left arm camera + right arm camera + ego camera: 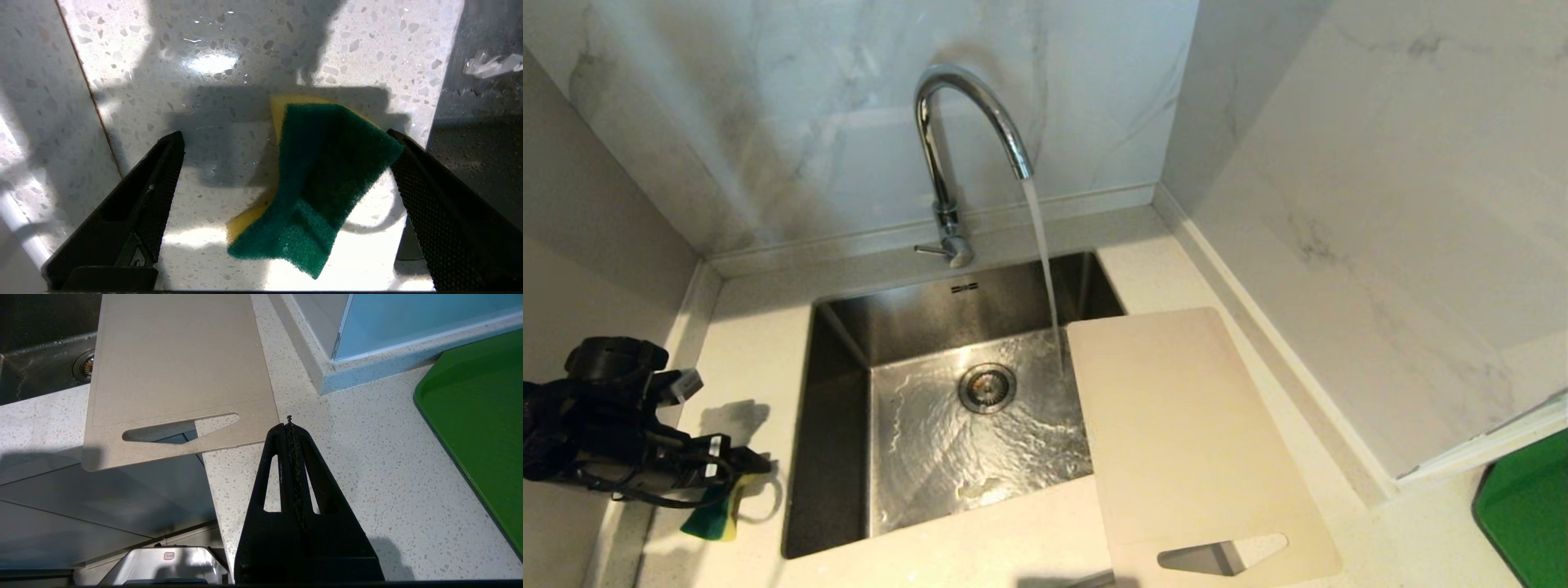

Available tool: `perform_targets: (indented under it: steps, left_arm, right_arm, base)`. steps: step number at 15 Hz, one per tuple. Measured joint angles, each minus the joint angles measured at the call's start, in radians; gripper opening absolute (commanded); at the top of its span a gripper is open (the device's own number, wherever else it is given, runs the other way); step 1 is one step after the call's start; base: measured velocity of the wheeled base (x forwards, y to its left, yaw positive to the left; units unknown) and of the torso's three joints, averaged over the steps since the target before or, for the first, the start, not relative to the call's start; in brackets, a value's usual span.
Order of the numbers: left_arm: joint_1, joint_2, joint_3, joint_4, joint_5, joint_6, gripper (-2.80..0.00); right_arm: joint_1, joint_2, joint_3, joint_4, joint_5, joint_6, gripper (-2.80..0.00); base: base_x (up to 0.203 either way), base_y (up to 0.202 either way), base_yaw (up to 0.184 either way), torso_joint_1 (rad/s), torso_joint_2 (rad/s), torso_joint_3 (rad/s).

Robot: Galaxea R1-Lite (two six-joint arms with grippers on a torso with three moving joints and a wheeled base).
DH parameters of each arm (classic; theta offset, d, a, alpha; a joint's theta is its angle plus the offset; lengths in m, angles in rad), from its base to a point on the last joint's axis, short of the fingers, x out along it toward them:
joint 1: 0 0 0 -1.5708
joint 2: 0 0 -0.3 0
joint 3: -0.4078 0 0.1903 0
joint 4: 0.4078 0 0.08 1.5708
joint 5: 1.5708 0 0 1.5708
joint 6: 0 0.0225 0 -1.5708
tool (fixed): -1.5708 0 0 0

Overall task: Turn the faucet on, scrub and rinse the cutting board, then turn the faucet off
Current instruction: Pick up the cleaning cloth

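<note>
At the back of the steel sink [841,457], water was seen running from the tall chrome gooseneck faucet [947,155]. Toward three o'clock, the large off-white plastic cutting board [1184,433] was laid across the sink's rim and the speckled worktop [752,343]. At nine o'clock, the left tool [282,163] was spread wide around a green-and-yellow sponge [318,183]. The right tool [291,428] was pressed together, empty, near the board's handle end.

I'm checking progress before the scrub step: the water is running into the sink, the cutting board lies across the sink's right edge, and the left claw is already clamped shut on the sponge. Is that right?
Not quite. The left claw is open, its fingers standing either side of the sponge, as the left wrist view shows. The rest holds: the faucet runs into the sink, and the cutting board lies across its right edge.
</note>
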Motion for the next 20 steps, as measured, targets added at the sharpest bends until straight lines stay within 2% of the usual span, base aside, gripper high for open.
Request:
perform_targets:
  steps: [5,9,13,20]
  left_arm:
    - [-0.006,0.022,-0.03,0.011,-0.003,0.025,-2.8]
    - [-0.044,0.021,-0.06,0.042,-0.008,-0.004,-2.8]
    - [-0.053,0.007,-0.126,0.152,-0.049,-0.06,-2.8]
    - [-0.067,-0.095,-0.243,0.32,-0.053,-0.098,-2.8]
  right_arm:
    - [0.0,0.0,0.0,0.0,0.0,0.0,-2.8]
    - [0.0,0.0,0.0,0.0,0.001,0.0,-2.8]
    - [0.0,0.0,0.0,0.0,0.0,0.0,-2.8]
    - [0.0,0.0,0.0,0.0,0.0,0.0,-2.8]
  base:
    - [0.0,0.0,0.0,0.0,0.0,0.0]
    - [0.0,0.0,0.0,0.0,0.0,0.0]
    - [0.0,0.0,0.0,0.0,0.0,0.0]
    - [0.0,0.0,0.0,0.0,0.0,0.0]
